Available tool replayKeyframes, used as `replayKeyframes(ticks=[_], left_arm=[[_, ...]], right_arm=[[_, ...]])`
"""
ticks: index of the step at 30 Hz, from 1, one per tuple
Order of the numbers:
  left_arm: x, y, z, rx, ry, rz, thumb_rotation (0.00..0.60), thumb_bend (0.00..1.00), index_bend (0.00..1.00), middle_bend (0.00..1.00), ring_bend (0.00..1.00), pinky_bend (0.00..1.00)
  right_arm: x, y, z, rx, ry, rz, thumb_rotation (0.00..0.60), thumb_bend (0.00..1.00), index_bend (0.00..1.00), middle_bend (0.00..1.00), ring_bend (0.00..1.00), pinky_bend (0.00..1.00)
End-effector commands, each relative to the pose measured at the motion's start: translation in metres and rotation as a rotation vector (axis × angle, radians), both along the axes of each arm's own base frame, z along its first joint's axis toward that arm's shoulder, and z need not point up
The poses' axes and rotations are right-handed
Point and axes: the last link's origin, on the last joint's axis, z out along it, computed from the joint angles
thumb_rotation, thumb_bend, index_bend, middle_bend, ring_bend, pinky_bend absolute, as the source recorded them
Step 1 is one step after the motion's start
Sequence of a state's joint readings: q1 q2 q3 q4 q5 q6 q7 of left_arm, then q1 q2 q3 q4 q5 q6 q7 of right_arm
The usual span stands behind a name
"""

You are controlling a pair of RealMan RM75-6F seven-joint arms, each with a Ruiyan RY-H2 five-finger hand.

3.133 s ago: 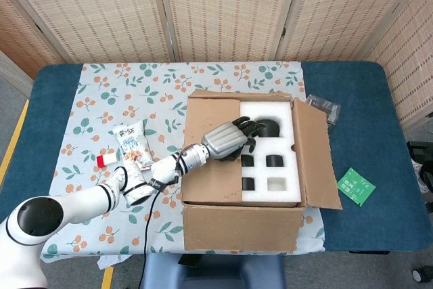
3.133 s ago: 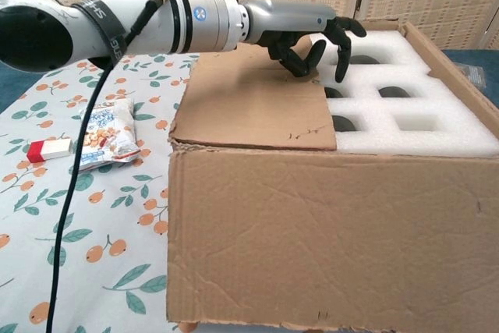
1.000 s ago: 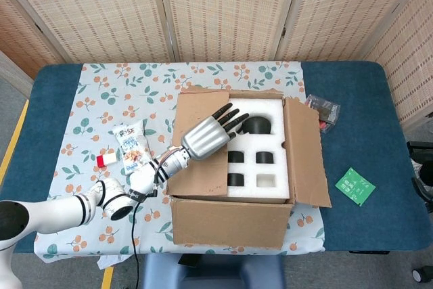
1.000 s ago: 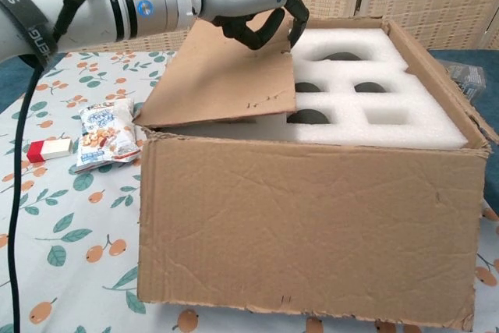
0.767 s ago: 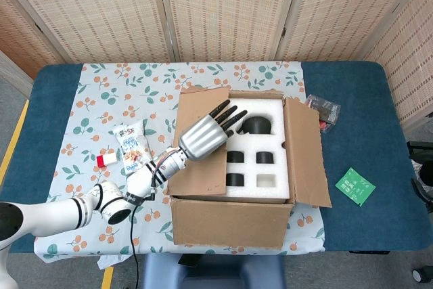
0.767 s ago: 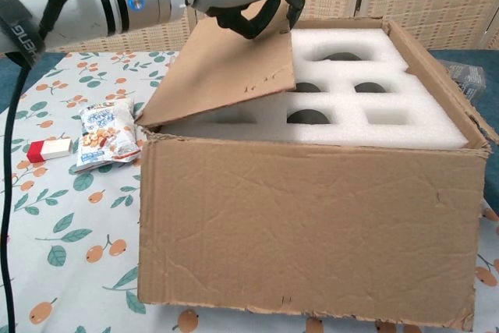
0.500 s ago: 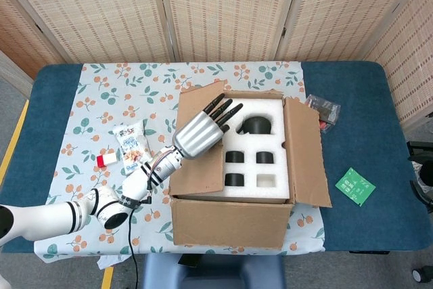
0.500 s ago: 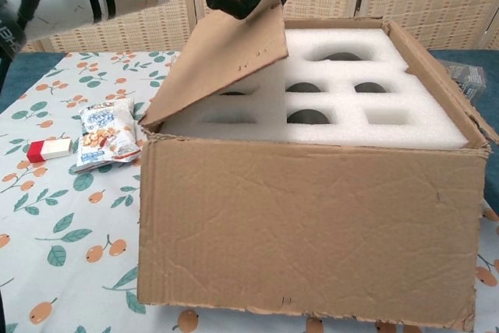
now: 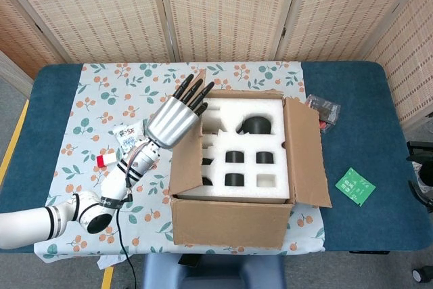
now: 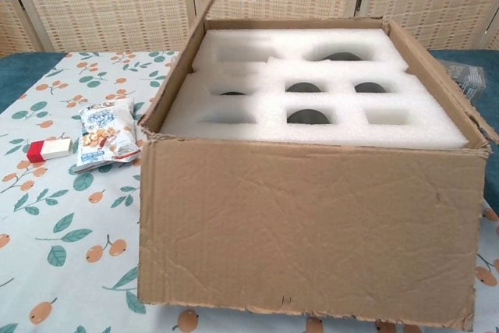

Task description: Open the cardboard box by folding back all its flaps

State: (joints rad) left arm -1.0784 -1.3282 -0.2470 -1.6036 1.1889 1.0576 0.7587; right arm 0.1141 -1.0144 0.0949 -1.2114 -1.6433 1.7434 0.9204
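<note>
left hand (image 9: 172,118), fingers spread, props the cardboard box's (image 9: 230,225) stiff, light left flap (image 9: 184,160) upright at mid-counter, seemingly touching only its top edge; right hand unseen.

The left hand (image 9: 174,117) is silver with black fingers. Just right of it, a brown cardboard box (image 9: 230,225) holds white foam (image 9: 270,137). Beneath lies a white cloth (image 9: 101,93) printed with orange fruit and green leaves.
</note>
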Motion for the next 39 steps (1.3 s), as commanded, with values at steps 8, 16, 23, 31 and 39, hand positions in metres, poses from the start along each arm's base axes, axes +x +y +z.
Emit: replayKeyframes(ticks=[8, 16, 23, 31, 39], left_arm=[[-0.031, 0.007, 0.025, 0.128, 0.020, 0.072, 0.600, 1.00, 0.33, 0.00, 0.00, 0.00], [-0.057, 0.007, 0.045, 0.195, -0.018, 0.134, 0.600, 1.00, 0.29, 0.00, 0.00, 0.00], [-0.090, -0.001, 0.062, 0.238, -0.069, 0.228, 0.600, 1.00, 0.28, 0.00, 0.00, 0.00], [-0.156, -0.028, 0.087, 0.239, -0.224, 0.388, 0.600, 0.98, 0.20, 0.00, 0.00, 0.00], [-0.242, -0.102, 0.106, 0.130, -0.357, 0.572, 0.600, 0.52, 0.00, 0.00, 0.00, 0.00]], right_arm=[[0.005, -0.002, -0.009, 0.026, 0.019, 0.011, 0.331, 0.42, 0.38, 0.00, 0.00, 0.00], [0.003, 0.000, -0.003, -0.008, 0.007, 0.001, 0.327, 0.43, 0.38, 0.00, 0.00, 0.00], [0.003, 0.000, -0.003, -0.014, 0.012, -0.002, 0.329, 0.43, 0.38, 0.00, 0.00, 0.00], [0.003, -0.003, -0.010, 0.014, 0.067, -0.030, 0.335, 0.43, 0.35, 0.00, 0.00, 0.00], [0.005, -0.017, -0.039, -0.021, 0.229, -0.147, 0.471, 0.43, 0.24, 0.00, 0.00, 0.00]])
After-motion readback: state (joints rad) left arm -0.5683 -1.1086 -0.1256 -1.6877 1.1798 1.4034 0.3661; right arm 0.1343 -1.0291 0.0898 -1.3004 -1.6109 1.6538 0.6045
